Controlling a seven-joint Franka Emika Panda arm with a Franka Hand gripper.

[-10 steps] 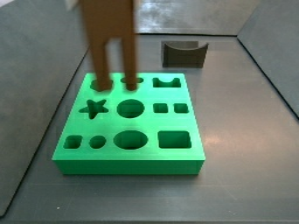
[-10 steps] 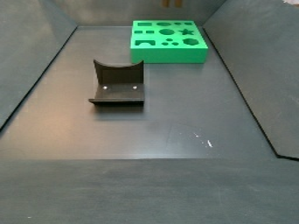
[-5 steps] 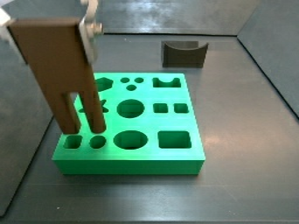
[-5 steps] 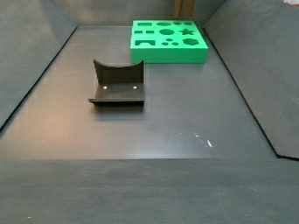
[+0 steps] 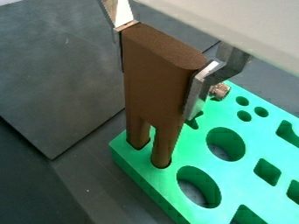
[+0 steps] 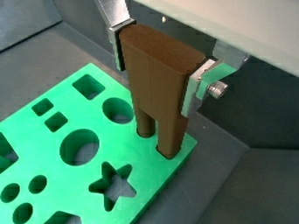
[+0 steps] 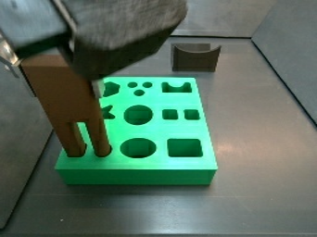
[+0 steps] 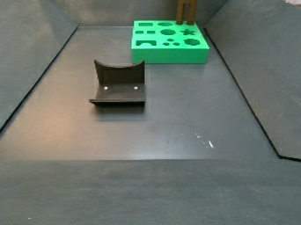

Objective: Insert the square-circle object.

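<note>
The square-circle object point(image 5: 156, 83) is a tall brown block with one round and one square prong. My gripper point(image 5: 163, 68) is shut on it, its silver fingers point(image 6: 197, 90) pressing both sides. The block stands upright at one corner of the green board point(image 7: 136, 172) with shaped holes. In a side view the block point(image 7: 65, 97) has both prongs down at the two small holes of the front left corner. How deep they sit cannot be told. In both wrist views the prongs meet the board point(image 6: 146, 179) near its edge. Another side view shows only the prongs point(image 8: 188, 9) at the board's far side.
The fixture point(image 8: 118, 84), a dark bracket on a base plate, stands on the grey floor apart from the board point(image 8: 171, 55); it also shows behind the board in a side view point(image 7: 195, 57). Grey walls bound the floor.
My gripper has carried the brown block from the board's back row to its front left corner and lowered it, so the prongs now stand at the two small corner holes.
</note>
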